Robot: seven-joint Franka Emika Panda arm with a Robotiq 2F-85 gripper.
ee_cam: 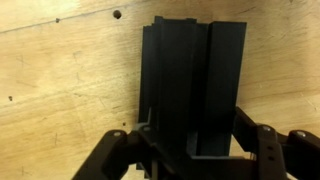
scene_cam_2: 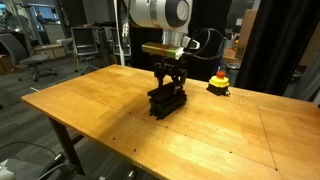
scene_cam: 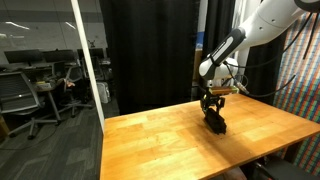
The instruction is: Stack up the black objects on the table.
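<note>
The black objects (scene_cam_2: 166, 103) lie piled in a small stack near the middle of the table (scene_cam_2: 110, 115), and the stack also shows in an exterior view (scene_cam: 216, 124). My gripper (scene_cam_2: 168, 80) is straight above the stack, fingers down on its top. In the wrist view the black slabs (ee_cam: 190, 80) fill the centre. My gripper (ee_cam: 192, 150) has a finger pressed against each long side of the uppermost slab, so it is shut on that slab. The lower slabs are mostly hidden under it.
A small red-topped object on a yellow base (scene_cam_2: 219, 82) stands on the table beyond the stack. Black curtains hang behind the table (scene_cam: 150, 50). Office chairs (scene_cam: 25, 95) stand on the floor off to one side.
</note>
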